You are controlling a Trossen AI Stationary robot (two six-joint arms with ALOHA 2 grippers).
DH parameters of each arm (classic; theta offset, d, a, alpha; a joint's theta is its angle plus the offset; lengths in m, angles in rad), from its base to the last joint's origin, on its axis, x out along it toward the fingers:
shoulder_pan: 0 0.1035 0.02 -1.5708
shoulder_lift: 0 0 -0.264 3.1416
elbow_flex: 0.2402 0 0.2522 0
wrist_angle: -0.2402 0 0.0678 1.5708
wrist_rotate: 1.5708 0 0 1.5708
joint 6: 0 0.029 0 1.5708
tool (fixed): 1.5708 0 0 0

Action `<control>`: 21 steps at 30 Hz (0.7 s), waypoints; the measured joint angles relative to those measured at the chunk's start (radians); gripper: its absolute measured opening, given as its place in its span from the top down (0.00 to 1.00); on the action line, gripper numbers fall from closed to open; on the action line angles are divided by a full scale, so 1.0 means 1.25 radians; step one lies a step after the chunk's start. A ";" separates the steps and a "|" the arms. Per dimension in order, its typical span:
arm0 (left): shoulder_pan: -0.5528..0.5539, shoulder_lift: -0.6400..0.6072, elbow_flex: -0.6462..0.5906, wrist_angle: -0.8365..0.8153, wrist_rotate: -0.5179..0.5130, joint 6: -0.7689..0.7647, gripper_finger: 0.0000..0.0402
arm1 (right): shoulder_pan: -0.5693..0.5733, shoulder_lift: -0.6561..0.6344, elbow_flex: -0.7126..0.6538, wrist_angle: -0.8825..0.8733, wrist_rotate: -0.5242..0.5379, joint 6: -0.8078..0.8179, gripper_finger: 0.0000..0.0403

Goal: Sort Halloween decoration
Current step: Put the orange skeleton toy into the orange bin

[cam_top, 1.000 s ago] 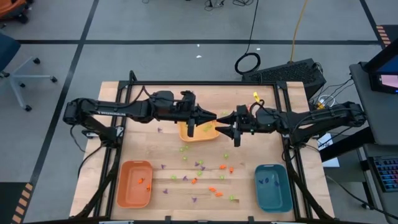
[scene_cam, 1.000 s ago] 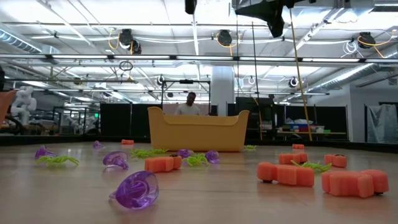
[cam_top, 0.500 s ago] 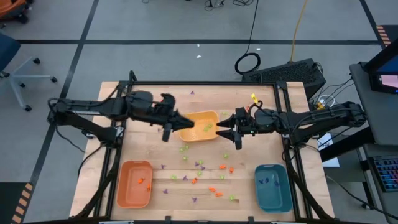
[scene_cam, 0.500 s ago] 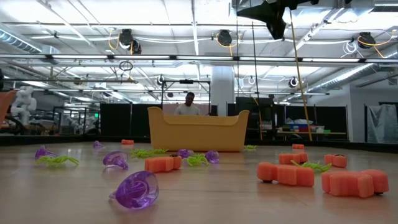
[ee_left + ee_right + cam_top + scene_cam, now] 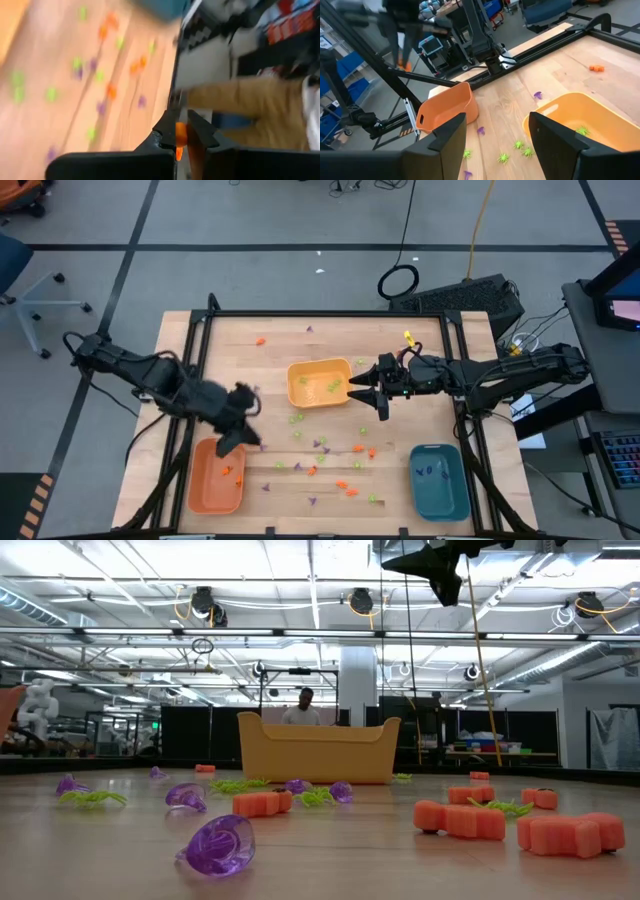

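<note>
Tiny orange, light green and purple decoration pieces (image 5: 322,460) lie scattered on the wooden table between three trays. Some rest inside the orange tray (image 5: 205,480), the yellow tray (image 5: 300,385) and the teal tray (image 5: 440,485). My left gripper (image 5: 230,443) hangs over the far end of the orange tray, shut on one orange piece (image 5: 180,137). My right gripper (image 5: 368,395) hovers open just right of the yellow tray, high above the table, and shows at the top of the low view (image 5: 440,565). Its fingers (image 5: 451,132) stand wide apart. My left gripper pinches a small orange piece (image 5: 180,140) between its two fingertips (image 5: 167,132). The piece is lifted clear of the table and sticks out past the tips. The view is blurred, so which part of the piece it has cannot be told.
A black frame rail (image 5: 320,314) borders the table. A lone orange piece (image 5: 260,340) lies near the far edge. In the low view, purple rings (image 5: 215,843) and orange blocks (image 5: 460,820) lie close to the camera. A person (image 5: 305,708) stands beyond the table.
My left arm has swung from above the yellow tray toward the table's left and near edge, ending over the orange tray's far end. The right arm and the pieces on the table have stayed put.
</note>
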 joint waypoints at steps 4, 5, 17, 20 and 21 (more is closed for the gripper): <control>-0.079 0.004 0.000 -0.126 -0.027 -0.087 0.97 | 0.000 0.000 0.000 0.000 0.000 0.000 0.50; -0.097 0.004 -0.002 -0.155 -0.036 -0.104 0.95 | 0.000 0.000 0.000 0.000 0.000 0.000 0.50; -0.218 0.031 -0.094 -0.215 -0.078 -0.210 0.93 | 0.000 0.000 0.000 0.000 0.000 0.001 0.50; -0.235 0.056 -0.114 -0.213 -0.080 -0.224 0.93 | 0.000 0.000 0.000 0.000 0.000 0.001 0.50; -0.240 0.066 -0.121 -0.213 -0.080 -0.235 0.93 | 0.000 0.000 0.000 0.000 0.000 0.001 0.50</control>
